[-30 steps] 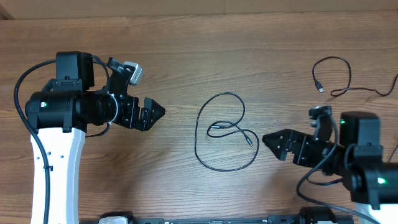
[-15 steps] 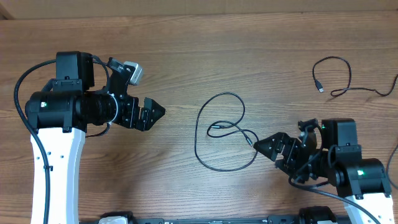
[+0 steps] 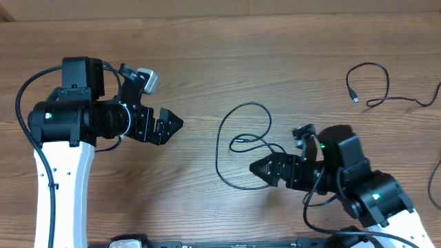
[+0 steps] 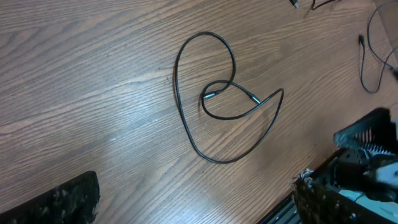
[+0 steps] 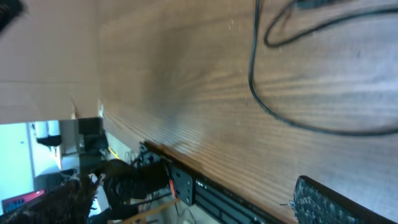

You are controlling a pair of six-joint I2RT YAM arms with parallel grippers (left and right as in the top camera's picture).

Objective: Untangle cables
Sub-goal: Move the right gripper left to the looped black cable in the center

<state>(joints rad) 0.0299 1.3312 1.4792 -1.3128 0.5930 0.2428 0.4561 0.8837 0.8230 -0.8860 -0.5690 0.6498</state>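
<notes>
One thin black cable [image 3: 218, 148] lies in the middle of the table as a loop that crosses itself, with both small plugs inside it. The left wrist view shows this cable [image 4: 176, 93] whole, and part of the cable [image 5: 250, 74] curves across the top of the right wrist view. A second cable [image 3: 388, 84] lies apart at the far right. My right gripper [image 3: 260, 172] is open and points left over the loop's lower right part. My left gripper [image 3: 171, 131] is open, well left of the loop. Neither holds anything.
The right arm's body [image 3: 365, 186] fills the lower right corner, and the left arm [image 3: 69, 124] stands at the left. The table's front edge and a black rail [image 5: 205, 186] show under the right gripper. More thin cable lies on the table at the right edge.
My right arm has swung left and turned, bringing its open gripper from beside the loop to over its lower right part. The left arm and both cables have not moved.
</notes>
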